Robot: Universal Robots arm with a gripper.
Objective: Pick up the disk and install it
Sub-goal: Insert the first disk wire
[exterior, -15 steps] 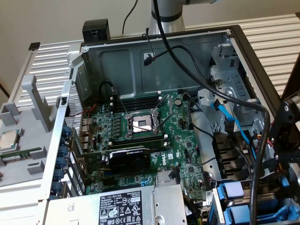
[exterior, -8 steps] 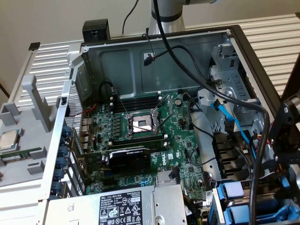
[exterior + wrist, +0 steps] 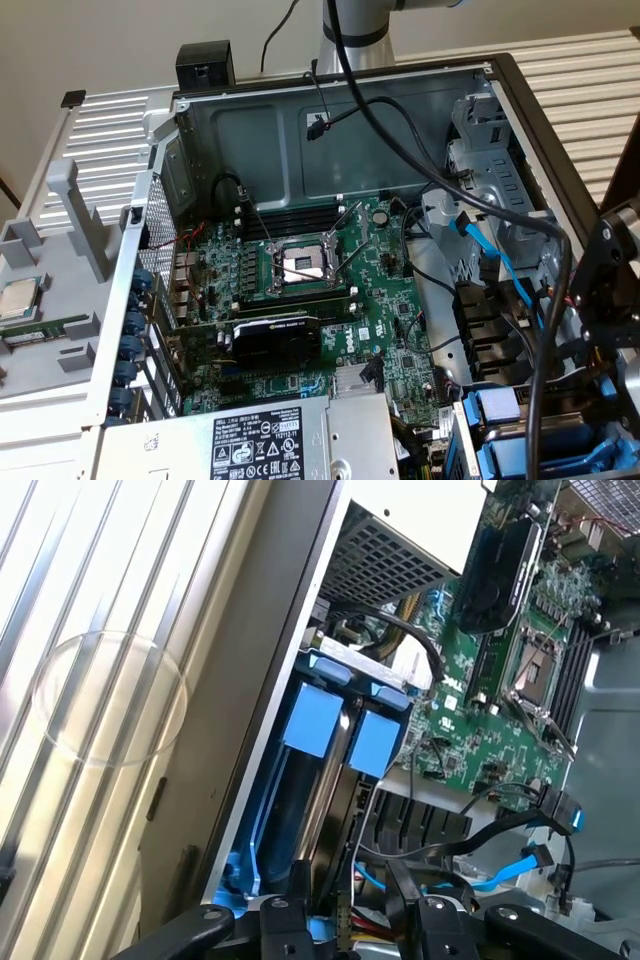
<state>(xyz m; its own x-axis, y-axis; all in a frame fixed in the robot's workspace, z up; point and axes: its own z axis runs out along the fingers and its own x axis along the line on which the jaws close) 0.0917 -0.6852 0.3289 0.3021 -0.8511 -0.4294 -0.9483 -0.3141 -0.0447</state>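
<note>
Ribbed white tabletop [image 3: 590,90], open PC case [image 3: 250,130] | disk [image 3: 312,725] in drive bay at case edge, beside second blue carrier [image 3: 378,742] | pincer [image 3: 355,925] close by, grip: cannot tell | advice: keep disk square, clear of cables [image 3: 500,825]

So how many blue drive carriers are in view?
2. One blue carrier and a second blue carrier sit side by side in the computer case, at the exterior view's lower right. Others may be hidden.

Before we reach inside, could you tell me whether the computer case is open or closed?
Open: the computer case is uncovered on the side facing up, leaving the motherboard exposed.
</note>
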